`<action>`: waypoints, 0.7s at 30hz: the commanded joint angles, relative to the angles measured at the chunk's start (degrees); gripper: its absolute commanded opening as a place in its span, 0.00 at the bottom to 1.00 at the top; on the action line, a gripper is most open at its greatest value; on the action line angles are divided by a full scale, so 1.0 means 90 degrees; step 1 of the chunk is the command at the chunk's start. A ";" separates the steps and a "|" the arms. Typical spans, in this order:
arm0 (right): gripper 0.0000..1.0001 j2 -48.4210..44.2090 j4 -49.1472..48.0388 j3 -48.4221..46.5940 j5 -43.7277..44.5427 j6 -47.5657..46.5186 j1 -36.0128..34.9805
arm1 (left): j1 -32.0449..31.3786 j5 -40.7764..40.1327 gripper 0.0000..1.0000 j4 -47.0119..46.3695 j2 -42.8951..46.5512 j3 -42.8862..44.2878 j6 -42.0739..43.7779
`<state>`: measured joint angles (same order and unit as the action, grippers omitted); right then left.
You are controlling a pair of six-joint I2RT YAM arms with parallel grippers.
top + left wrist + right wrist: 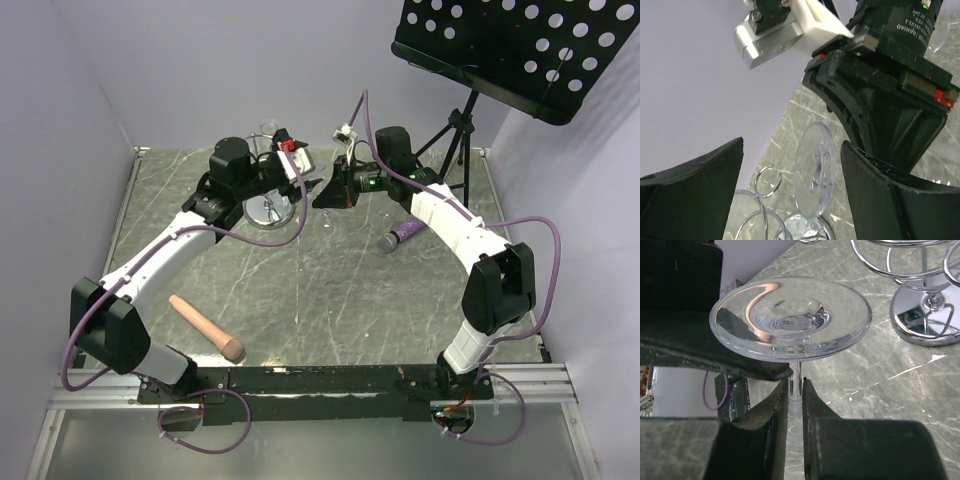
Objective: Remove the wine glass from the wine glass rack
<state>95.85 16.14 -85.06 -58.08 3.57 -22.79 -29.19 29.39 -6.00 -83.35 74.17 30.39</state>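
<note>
My right gripper [795, 382] is shut on the thin stem of the clear wine glass [790, 315]. The glass's round foot faces the camera just beyond the fingertips. The silver wine glass rack [925, 320] stands to the left of the glass, with its shiny round base on the table and its wire loops above. No loop shows around the stem. In the left wrist view my left gripper [792, 150] is open, with the glass foot [815, 170] and a rack loop [765, 180] between its fingers. In the top view both grippers meet just to the right of the rack [270, 210].
A black music stand [520, 40] on a tripod stands at the back right. A purple tube [405, 233] lies under the right arm. A wooden rod [205, 328] lies at the front left. Walls close in the table on the back and both sides.
</note>
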 commanded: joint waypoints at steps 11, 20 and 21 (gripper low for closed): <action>0.00 -0.0357 -0.0270 -0.0149 -0.0070 0.0023 -0.0037 | -0.0116 0.0387 0.66 -0.0095 -0.0289 0.0411 -0.0096; 0.00 -0.0240 -0.0260 -0.0227 -0.0118 0.0072 -0.0037 | -0.0126 0.0563 0.42 0.0334 -0.0455 0.0547 0.0080; 0.00 -0.0231 -0.0260 -0.0227 -0.0118 0.0062 -0.0037 | -0.0126 0.0534 0.38 0.0402 -0.0514 0.0577 0.0070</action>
<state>95.85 16.32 -85.06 -57.36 3.64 -23.00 -30.09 32.49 -4.25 -86.35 76.14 29.56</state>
